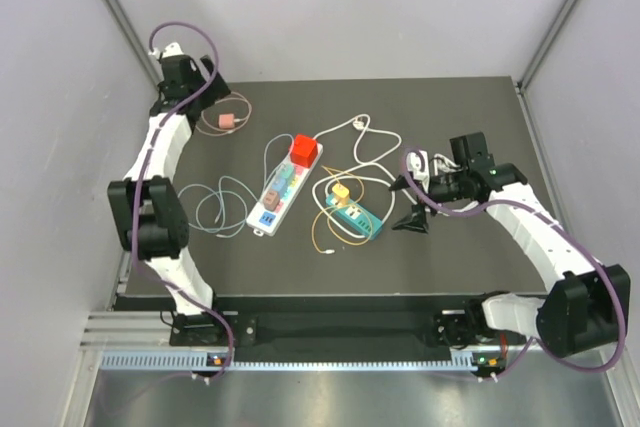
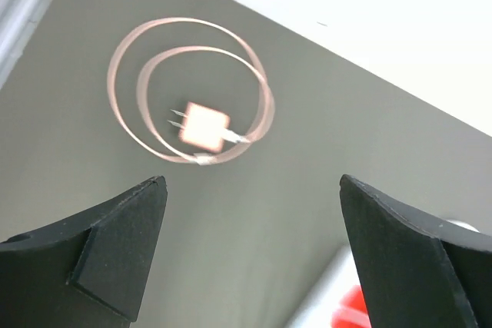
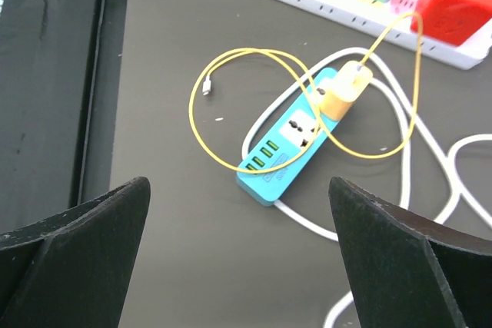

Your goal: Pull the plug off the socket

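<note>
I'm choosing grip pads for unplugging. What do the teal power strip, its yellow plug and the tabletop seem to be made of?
Teal power strip: hard moulded plastic, smooth with a slight sheen. Yellow plug: probably plastic too, matte, two-tone yellow. Tabletop: dark, matte, lightly speckled; mat or laminate, unclear which.

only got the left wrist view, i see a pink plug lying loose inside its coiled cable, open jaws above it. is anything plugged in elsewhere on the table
observer: yes, the right wrist view shows a yellow plug seated in one end of a blue power strip, with its yellow cable looped around the strip.
operator: where's the right arm relative to that
observer: in the top view the right gripper is open and sits just to the right of the blue strip, pointing at it but not touching it.
</note>
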{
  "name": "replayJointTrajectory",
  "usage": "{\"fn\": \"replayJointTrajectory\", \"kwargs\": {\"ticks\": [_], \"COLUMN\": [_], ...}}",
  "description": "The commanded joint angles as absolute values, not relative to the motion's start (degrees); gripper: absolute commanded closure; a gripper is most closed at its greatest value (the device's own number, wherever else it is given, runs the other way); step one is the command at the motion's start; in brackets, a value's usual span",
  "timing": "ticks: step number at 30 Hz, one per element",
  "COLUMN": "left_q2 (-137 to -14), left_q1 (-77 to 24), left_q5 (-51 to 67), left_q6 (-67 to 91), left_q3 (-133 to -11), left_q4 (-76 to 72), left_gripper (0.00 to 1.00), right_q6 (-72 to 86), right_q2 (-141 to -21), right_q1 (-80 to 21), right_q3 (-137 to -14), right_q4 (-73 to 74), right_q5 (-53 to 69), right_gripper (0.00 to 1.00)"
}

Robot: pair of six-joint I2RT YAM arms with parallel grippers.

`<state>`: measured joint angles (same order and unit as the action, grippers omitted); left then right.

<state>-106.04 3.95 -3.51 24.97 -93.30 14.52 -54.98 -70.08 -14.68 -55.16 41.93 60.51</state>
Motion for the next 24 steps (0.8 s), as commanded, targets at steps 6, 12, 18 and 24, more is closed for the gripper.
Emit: {"fn": "replayJointTrajectory", "kwargs": {"ticks": [6,12,18,24], "left_q2": [-88.43,-75.69,-58.91,-43.08], "left_q1": [3.78,1.15,0.79,0.79], "left_q5": [25.11,33.74,36.47,36.13], "left_q6": [34.87,36.39,38.14,41.21], "left_q3": [-67.18,-49.15,-36.66,-28.92], "left_q4": [0.45,-4.13,-3.43,-1.06], "left_gripper": [0.07,0.09,0.09,0.06], "right_q6": [-51.43,-36.05,-15.94,-9.14], "right_q2": [-67.15,-70.4,-75.93,-82.17], "right_q1": [-14.67,-23.6,-34.0,-38.05], "right_q3": [-52.21,-52.64,-53.7,-57.64], "right_q4": [32.02,22.43,10.76,4.92], "right_q5": [60.74,45.47,22.6,16.1], "right_gripper": [0.0,0.0,0.0,0.0]}}
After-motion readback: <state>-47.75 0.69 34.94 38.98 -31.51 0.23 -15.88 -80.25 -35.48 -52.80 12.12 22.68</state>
